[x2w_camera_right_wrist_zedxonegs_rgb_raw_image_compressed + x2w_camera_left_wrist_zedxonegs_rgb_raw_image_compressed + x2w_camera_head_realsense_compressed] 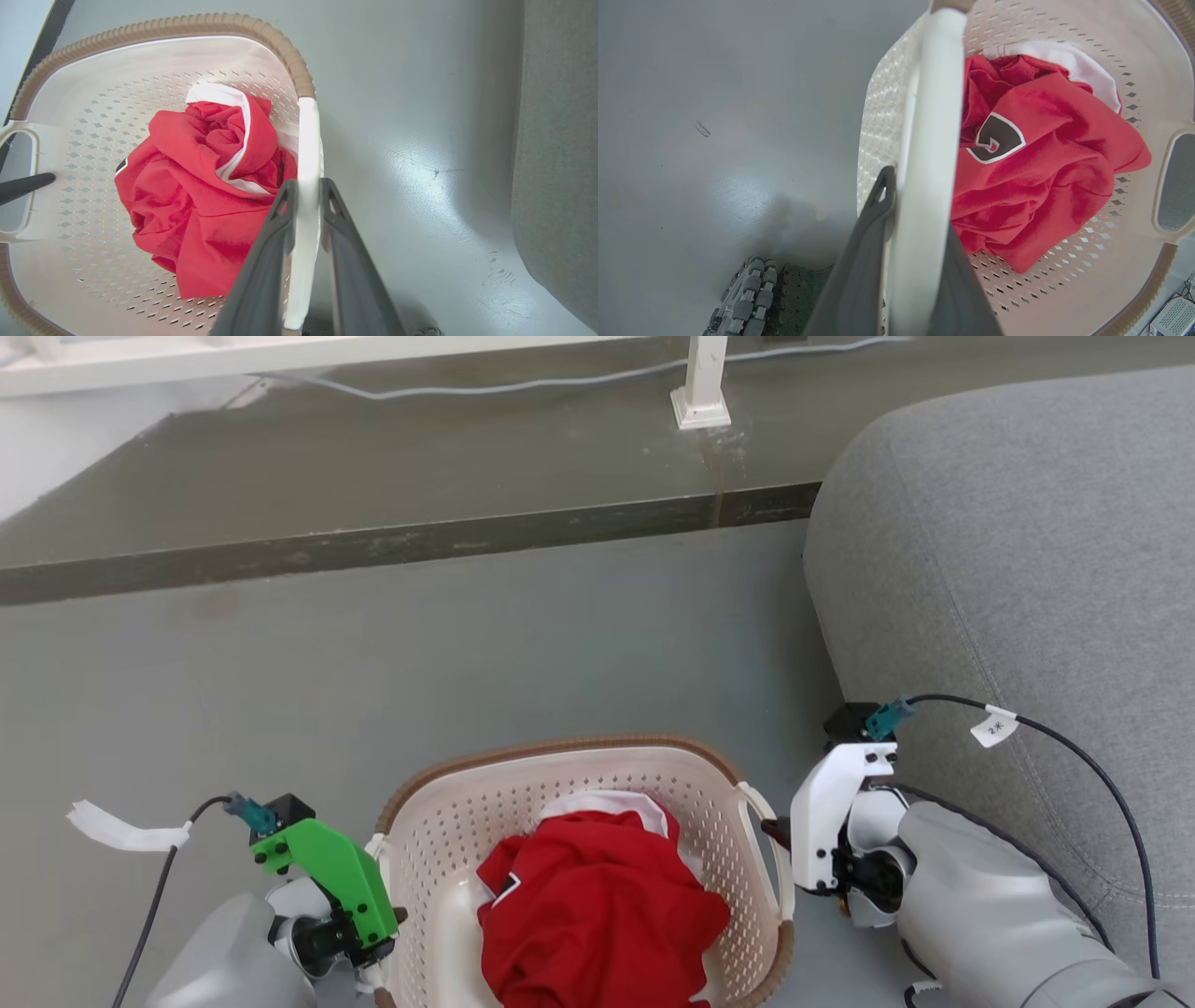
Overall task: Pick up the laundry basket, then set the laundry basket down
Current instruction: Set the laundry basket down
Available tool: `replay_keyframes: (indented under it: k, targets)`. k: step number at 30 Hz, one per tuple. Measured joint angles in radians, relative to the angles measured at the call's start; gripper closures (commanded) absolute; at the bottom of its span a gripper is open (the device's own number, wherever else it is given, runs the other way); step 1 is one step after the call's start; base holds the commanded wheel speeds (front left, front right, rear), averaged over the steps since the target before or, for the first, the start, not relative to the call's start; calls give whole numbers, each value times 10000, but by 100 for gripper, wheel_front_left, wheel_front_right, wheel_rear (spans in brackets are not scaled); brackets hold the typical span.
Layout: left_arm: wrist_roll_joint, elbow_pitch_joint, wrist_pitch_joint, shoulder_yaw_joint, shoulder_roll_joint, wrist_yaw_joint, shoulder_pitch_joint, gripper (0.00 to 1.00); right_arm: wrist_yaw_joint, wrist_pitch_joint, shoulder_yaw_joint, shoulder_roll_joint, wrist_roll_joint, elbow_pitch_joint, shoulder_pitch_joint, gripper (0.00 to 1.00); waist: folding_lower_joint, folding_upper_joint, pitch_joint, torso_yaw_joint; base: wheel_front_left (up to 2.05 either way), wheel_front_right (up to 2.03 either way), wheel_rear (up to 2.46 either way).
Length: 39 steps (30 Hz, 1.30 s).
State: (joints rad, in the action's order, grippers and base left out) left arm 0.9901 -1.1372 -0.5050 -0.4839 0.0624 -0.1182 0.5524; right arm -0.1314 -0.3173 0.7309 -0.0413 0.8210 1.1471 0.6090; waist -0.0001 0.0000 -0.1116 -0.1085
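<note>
The laundry basket [560, 749] is cream-white, perforated and brown-rimmed, low in the head view between both arms. A crumpled red garment [597, 915] with white trim lies inside it. My green left gripper [387, 919] is at its left side. In the left wrist view [920, 196] the dark fingers are shut on the white handle [934, 116]. My white right gripper [775, 831] is at the right side. Its fingers [306, 184] clamp the other white handle [308, 140]. Whether the basket [140, 51] touches the floor, I cannot tell.
A grey sofa [1027, 569] rises close on the right, beside my right arm. A dark raised ledge [373, 546] crosses the far floor, with a white post [702, 383] and a cable on it. My wheeled base [742, 298] shows below the left gripper. Grey floor lies ahead.
</note>
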Motion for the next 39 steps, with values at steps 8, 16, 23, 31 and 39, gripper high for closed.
replay_keyframes:
  k: [8,16,23,31,39]
  targets:
    - [0,324,274,-46,151,0,44,100,0,192,15,0,79,-134,343,100,0,0,-403,-70,0,0,0]
    - [-127,579,802,-150,282,-2,618,100,10,794,-15,-38,77,-286,708,100,0,0,-1147,-131,0,0,0]
    - [-313,800,1338,-314,414,-2,934,100,100,1273,-15,-35,71,-412,959,100,0,0,-1877,-160,0,0,0]
    - [-660,905,2061,-397,431,-4,1253,100,249,2073,67,-29,-173,-510,1309,100,1,0,-2957,-156,0,0,0]
    - [-842,1057,2798,-424,447,-6,1664,100,470,2941,140,-21,-380,-571,1601,100,1,0,-4081,-113,0,0,0]
